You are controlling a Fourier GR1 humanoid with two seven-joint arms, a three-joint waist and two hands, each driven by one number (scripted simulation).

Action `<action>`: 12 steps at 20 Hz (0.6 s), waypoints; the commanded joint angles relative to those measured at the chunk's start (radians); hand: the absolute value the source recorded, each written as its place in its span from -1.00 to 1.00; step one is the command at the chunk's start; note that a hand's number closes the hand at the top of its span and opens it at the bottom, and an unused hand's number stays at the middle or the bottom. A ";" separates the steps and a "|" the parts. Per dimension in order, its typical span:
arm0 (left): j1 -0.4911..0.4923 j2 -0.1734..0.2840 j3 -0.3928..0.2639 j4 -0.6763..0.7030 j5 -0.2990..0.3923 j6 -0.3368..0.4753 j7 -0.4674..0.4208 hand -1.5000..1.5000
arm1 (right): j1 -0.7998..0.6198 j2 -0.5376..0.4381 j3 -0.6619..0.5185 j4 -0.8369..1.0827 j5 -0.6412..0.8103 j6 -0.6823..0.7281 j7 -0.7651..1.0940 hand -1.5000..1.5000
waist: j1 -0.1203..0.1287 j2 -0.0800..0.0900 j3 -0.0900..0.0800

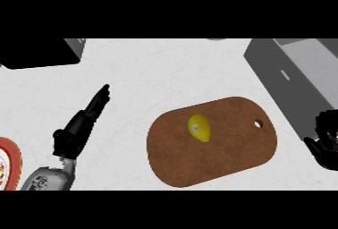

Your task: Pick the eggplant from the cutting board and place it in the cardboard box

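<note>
While the yellow eggplant (199, 127) is lying untouched on the cutting board (211, 152), just left of the right hand (327, 143) being held with fingers relaxed, a misjudged grasp is risking it rolling short of the box (290, 76) beyond.

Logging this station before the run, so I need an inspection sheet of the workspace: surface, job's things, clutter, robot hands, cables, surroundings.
Surface: white counter.
Job's things: brown cutting board bearing a yellow oval item, not eggplant-coloured; grey box at upper right.
Clutter: red-rimmed plate at left edge.
Robot hands: left robot hand open, fingers straight, off the board; right robot hand open at right edge, holding nothing.
Cables: nothing seen.
Surroundings: black object at upper left.
</note>
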 commanded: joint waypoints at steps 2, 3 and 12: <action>0.006 0.020 0.034 -0.008 0.027 -0.016 0.011 0.00 | 0.133 -0.104 -0.229 -0.001 -0.256 0.004 -0.285 1.00 | -0.016 -0.003 -0.002; 0.011 0.021 0.040 -0.003 0.025 -0.012 -0.007 0.00 | 0.141 -0.096 -0.274 0.023 -0.312 0.013 -0.331 1.00 | -0.018 -0.003 -0.001; 0.005 -0.001 -0.012 -0.055 -0.009 -0.018 0.049 0.00 | 0.371 -0.163 -0.744 0.210 -0.604 0.281 -0.486 1.00 | 0.033 0.007 -0.005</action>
